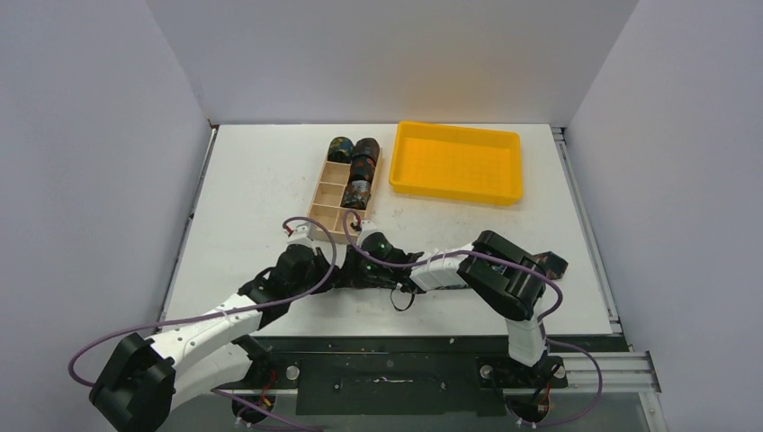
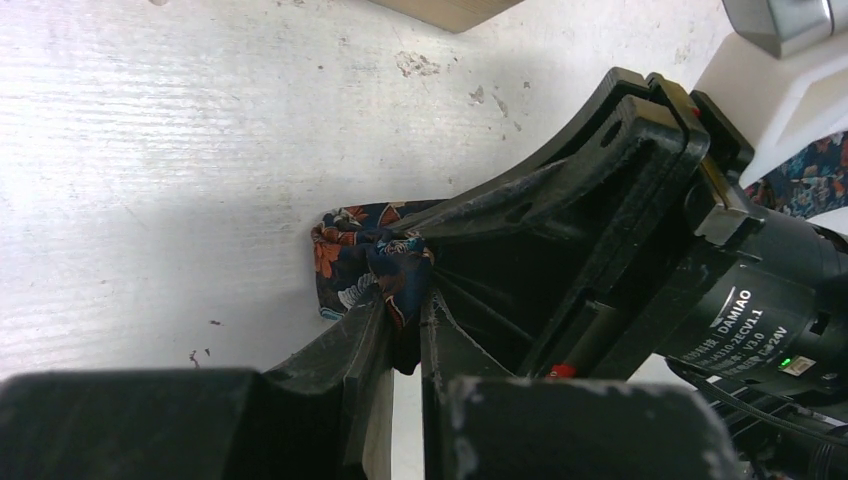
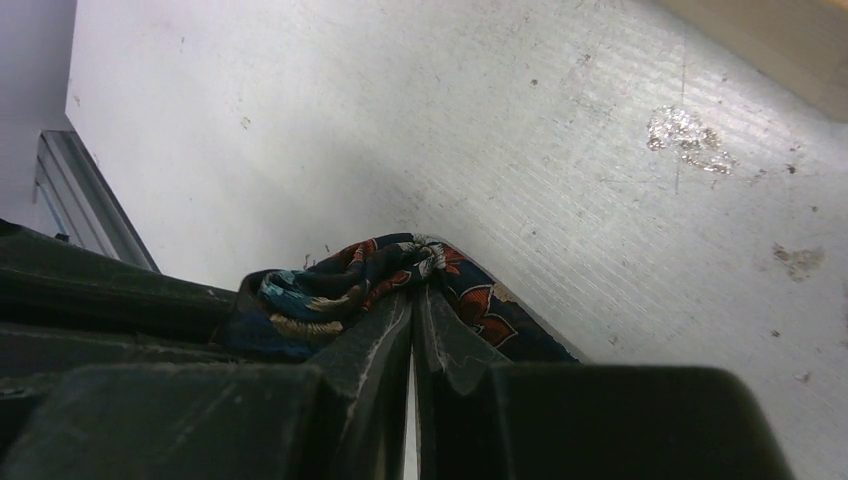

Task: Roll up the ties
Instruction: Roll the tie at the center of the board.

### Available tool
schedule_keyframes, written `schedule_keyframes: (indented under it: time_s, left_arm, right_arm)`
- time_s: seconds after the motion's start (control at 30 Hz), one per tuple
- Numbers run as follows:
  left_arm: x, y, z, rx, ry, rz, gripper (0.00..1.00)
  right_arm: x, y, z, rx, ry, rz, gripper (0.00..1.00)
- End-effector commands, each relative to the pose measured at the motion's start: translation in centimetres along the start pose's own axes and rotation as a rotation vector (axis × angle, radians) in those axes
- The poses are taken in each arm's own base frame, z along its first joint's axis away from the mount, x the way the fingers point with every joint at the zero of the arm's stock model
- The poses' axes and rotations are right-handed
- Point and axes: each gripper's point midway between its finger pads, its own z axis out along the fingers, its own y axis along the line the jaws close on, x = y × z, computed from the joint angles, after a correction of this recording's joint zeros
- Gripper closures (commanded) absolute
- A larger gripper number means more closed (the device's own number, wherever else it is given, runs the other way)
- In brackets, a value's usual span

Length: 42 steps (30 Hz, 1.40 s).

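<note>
The tie (image 2: 345, 262) lies bunched on the worktop (image 2: 150, 150) near its near edge. The left pincer (image 2: 405, 305) and the right pincer (image 3: 413, 300) are each closed tight on a thin fold. Twisting could slip the fabric free, or the crowded fingers could collide.

printed cloth tie (image 3: 330, 290), scuffed matt table (image 3: 500, 120)

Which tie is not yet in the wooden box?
The tie gripped by the left gripper and right gripper; the rolled ties sit in the box.

Rolled ties (image 1: 362, 160) in box's (image 1: 326, 209) far end, tray (image 1: 454, 191) right of box, loose tie (image 2: 350, 262) before box, on table (image 1: 252, 180).
</note>
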Motion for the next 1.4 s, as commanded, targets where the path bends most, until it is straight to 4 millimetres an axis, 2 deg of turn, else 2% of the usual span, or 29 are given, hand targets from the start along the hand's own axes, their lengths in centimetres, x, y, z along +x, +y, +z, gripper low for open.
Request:
schedule_keyframes:
  time_s: [0.0,0.17,0.23,0.37,0.57,0.9,1.27,1.37]
  left_arm:
    - [-0.9,-3.6,0.2,0.080,0.002,0.036,1.00]
    - [-1.5,-6.8,0.0,0.259,-0.047,0.045,1.00]
    - [-1.6,-5.9,0.0,0.207,-0.051,0.045,1.00]
    - [-1.5,-2.8,0.1,0.025,-0.020,0.108,1.00]
    - [-2.2,-0.9,-0.5,-0.128,-0.035,0.158,1.00]
    - [-1.8,0.3,-0.6,-0.268,-0.016,0.255,1.00]
    - [-3.2,0.7,-1.2,-0.340,-0.050,0.313,1.00]
    - [-3.8,1.1,-1.7,-0.376,-0.059,0.351,1.00]
  right_arm:
    - [2.2,-1.6,0.9,-0.001,0.039,0.046,0.95]
    - [2.9,-0.8,0.7,-0.084,0.061,0.067,0.95]
    - [2.5,-0.8,-0.1,-0.070,0.034,0.044,0.93]
    - [1.8,-1.0,-1.2,-0.044,0.021,0.025,0.86]
    - [1.0,-0.6,-1.9,-0.035,0.003,0.029,0.85]
    - [-0.2,-0.6,-3.0,0.008,-0.023,0.002,0.81]
    - [-2.3,0.1,-5.3,0.019,-0.078,-0.023,0.73]
    - [-2.7,-1.0,-6.6,0.059,-0.106,-0.033,0.74]
